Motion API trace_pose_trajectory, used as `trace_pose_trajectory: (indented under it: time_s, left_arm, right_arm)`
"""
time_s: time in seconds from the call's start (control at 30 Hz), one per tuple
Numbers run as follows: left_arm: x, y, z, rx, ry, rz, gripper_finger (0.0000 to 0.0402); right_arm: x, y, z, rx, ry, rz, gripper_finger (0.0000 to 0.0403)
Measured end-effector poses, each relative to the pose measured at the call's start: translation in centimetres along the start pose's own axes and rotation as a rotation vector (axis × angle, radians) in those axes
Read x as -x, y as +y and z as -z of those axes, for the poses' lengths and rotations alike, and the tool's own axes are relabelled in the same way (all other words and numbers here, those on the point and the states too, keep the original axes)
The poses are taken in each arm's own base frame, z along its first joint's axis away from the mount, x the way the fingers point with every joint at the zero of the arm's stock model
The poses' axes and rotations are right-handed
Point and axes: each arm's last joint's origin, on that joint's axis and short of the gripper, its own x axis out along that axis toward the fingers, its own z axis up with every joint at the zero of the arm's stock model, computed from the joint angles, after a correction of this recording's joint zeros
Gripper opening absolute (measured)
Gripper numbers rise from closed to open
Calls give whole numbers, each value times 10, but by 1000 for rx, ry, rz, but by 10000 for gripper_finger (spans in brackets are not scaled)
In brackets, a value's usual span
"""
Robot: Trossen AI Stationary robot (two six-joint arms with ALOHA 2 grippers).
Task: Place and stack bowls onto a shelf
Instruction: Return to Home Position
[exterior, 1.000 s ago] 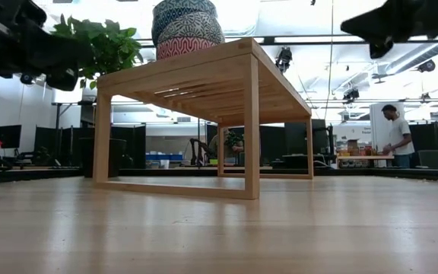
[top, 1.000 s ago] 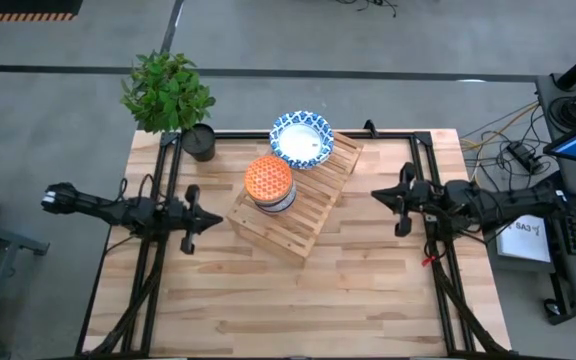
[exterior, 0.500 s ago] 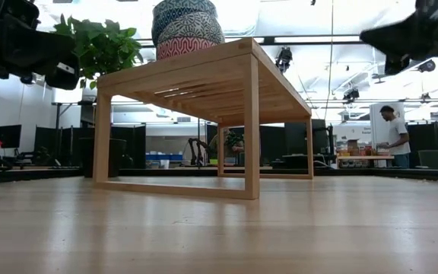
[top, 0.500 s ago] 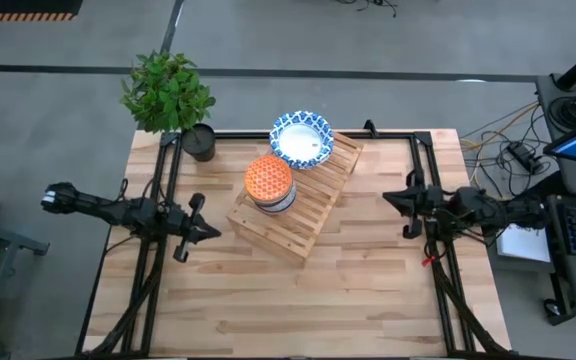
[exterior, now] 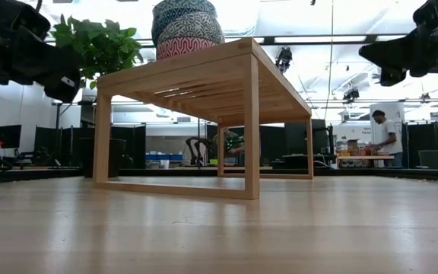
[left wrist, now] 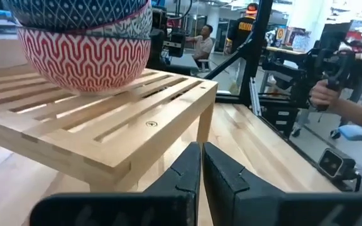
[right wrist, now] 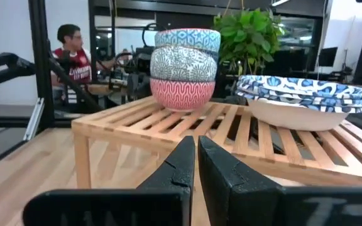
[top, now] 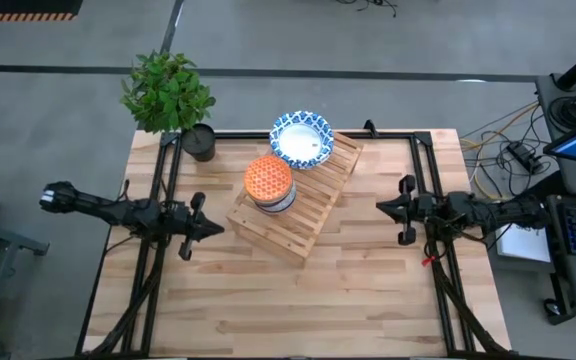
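Note:
A light wooden slatted shelf [top: 303,215] stands on the table's far middle. On it sits a stack of small bowls [top: 268,180], orange on top, with the pink-red one [right wrist: 182,93] lowest, resting on the slats. Also on the shelf, toward the far edge, lies a stack of large white bowls with blue rims [top: 301,138]. My left gripper [top: 210,228] hovers shut to the left of the shelf. My right gripper [top: 380,208] hovers shut to its right. Neither touches anything. The wrist views show the shut fingers [left wrist: 201,150] [right wrist: 195,143] pointing at the shelf.
A potted plant [top: 168,90] in a dark pot [top: 199,142] stands at the table's far left corner. Bare wooden tabletop [top: 298,300] lies between the shelf and the near edge. People are in the room beyond the table [exterior: 386,137] [right wrist: 71,50].
The right gripper has drawn slightly toward the near edge and sunk a little. The left gripper has shifted a little toward the near edge and rolled slightly. Both have stayed shut. The shelf and the bowls have not moved.

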Motion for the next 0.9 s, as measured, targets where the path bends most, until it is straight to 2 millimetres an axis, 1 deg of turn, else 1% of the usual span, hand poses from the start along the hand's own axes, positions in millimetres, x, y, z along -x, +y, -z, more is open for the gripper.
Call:
trace_pose_trajectory:
  time_s: [0.17,0.43,0.9]
  left_arm:
    - [-1,0,2,1,24,-3,0]
    - [-2,0,4,0,44,-6,0]
    - [-4,0,2,-1,57,-8,0]
  right_arm:
    - [0,0,0,24,6,13,11]
    - [-1,0,6,10,64,29,11]
    - [-1,0,6,0,64,30,11]
